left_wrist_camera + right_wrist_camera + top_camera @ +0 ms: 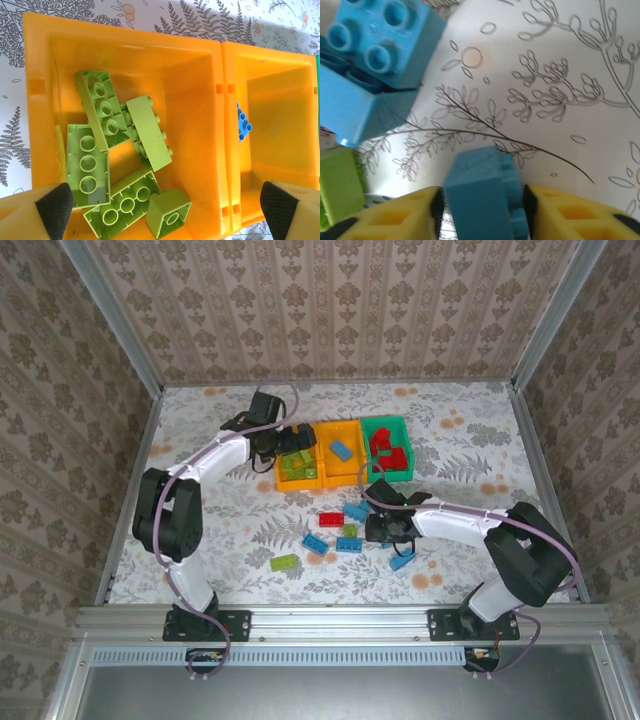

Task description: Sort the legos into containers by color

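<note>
My left gripper (167, 215) hangs open over the left orange container (195, 100), with its fingers (52, 207) spread wide. Several lime legos (150, 132) lie in that container. A blue lego (243, 124) lies in the middle orange container (280, 125). In the top view my left gripper (283, 440) sits above the left orange container (300, 486). Beside it stand the middle orange container (340, 483) and the green one (385, 422), which holds red legos (385, 445). My right gripper (482, 210) is closing on a blue lego (477, 195) just above the table.
Loose legos lie mid-table around my right gripper (385, 530): red (331, 519), blue (357, 511), blue (316, 544), lime (285, 562) and blue (402, 560). Close to the lego between its fingers are two blue ones (385, 40) and a lime one (337, 185).
</note>
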